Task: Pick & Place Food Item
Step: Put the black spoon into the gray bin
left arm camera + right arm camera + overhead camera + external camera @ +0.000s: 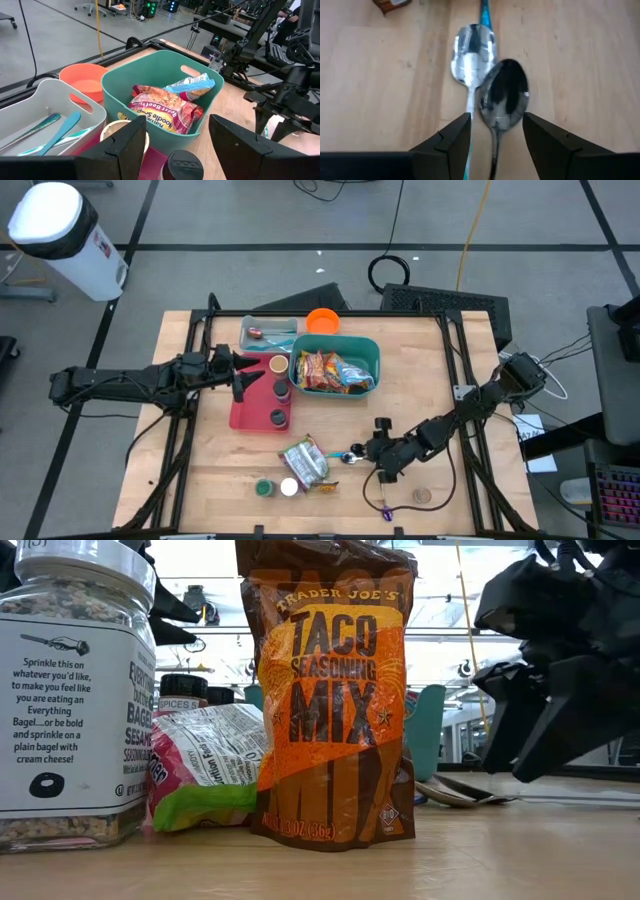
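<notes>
The food item nearest the working arm is a crinkled green-and-white snack packet (303, 461) lying flat on the light wooden table (440, 370) near its front edge; the low view shows it with a pink and green end (205, 775), behind an upright orange and brown taco seasoning pouch (335, 690). The right pincer (372, 448) sits low over the table just to the right of that packet, not touching it. Its two dark fingers (447, 142) stand apart with nothing between them, and directly ahead of them lie three shiny metal spoons (487, 95) on the wood, bowls overlapping.

In front of the packet stand a small green-lidded jar (263, 488) and a white-lidded glass seasoning jar (289, 486).

Further back, a teal plastic bin (372, 352) holds more food packets, among them a red and yellow noodle bag (162, 107). An orange bowl (322, 321) and a pale grey tray (262, 325) of utensils sit beside it, with a red tray (250, 412) carrying dark-lidded spice jars to its left.

The left pincer (243, 377) hovers over the red tray, fingers (122, 145) parted and empty, facing the teal bin.
</notes>
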